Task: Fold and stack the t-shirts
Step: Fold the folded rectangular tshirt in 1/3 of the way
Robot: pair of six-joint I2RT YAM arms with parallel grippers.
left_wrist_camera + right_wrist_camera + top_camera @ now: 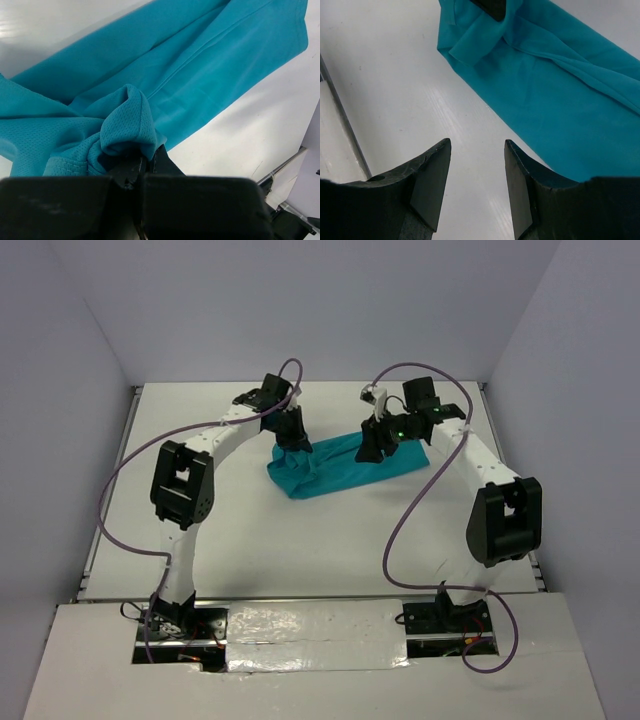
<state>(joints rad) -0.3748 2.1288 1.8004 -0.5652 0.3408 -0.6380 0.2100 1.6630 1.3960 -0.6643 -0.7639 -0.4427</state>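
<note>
The teal t-shirt (340, 468) lies as a long folded band across the far middle of the white table (300, 550). My left gripper (292, 440) is shut on a bunched fold at the shirt's left end; in the left wrist view the cloth (165, 85) puckers up between the closed black fingers (160, 162). My right gripper (373, 452) is open and empty, well above the shirt's middle. In the right wrist view its fingertips (440, 155) hang over bare table, with the shirt (560, 105) to the right.
White walls enclose the table on three sides. A raised rim (110, 490) runs along the table's left edge, and a metal rail (342, 125) shows in the right wrist view. Purple cables (410, 510) loop from both arms. A foil-covered strip (310, 625) lies between the bases.
</note>
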